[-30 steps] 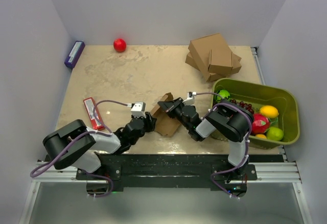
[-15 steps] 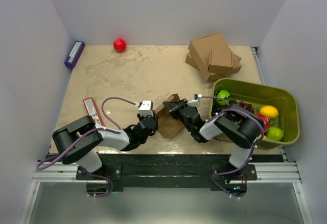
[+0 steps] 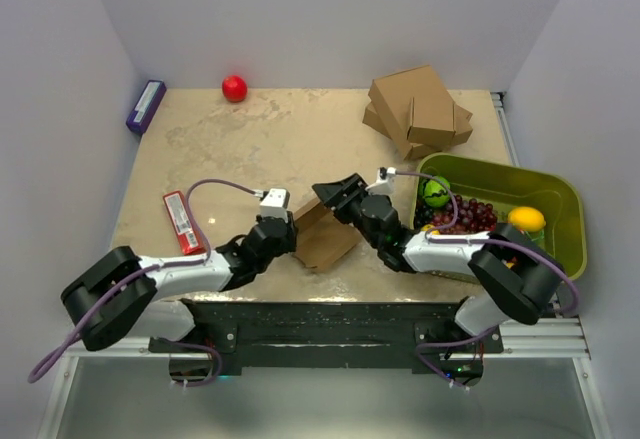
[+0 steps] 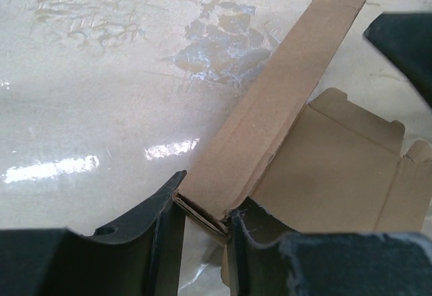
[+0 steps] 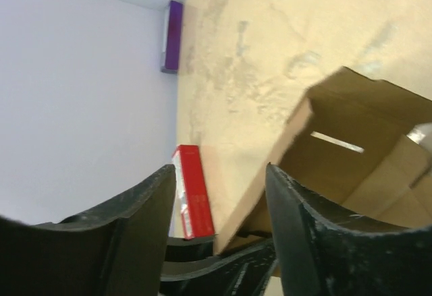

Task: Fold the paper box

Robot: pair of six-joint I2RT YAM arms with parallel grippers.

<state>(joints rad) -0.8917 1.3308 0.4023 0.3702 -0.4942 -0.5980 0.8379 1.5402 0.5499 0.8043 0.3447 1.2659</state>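
right gripper: jaws just sprung apart, empty, at the box's one o'clock
left gripper: clamped on the raised wall's corner, nine o'clock side
paper box: half-formed, at the table's six o'clock
meaning: flap released, so a regrasp is likely next

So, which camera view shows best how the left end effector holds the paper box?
The left wrist view: up close, the left end effector pinches the paper box by a folded edge. The top external view shows the whole box, but the grip is small there. The right wrist view shows only part of it.
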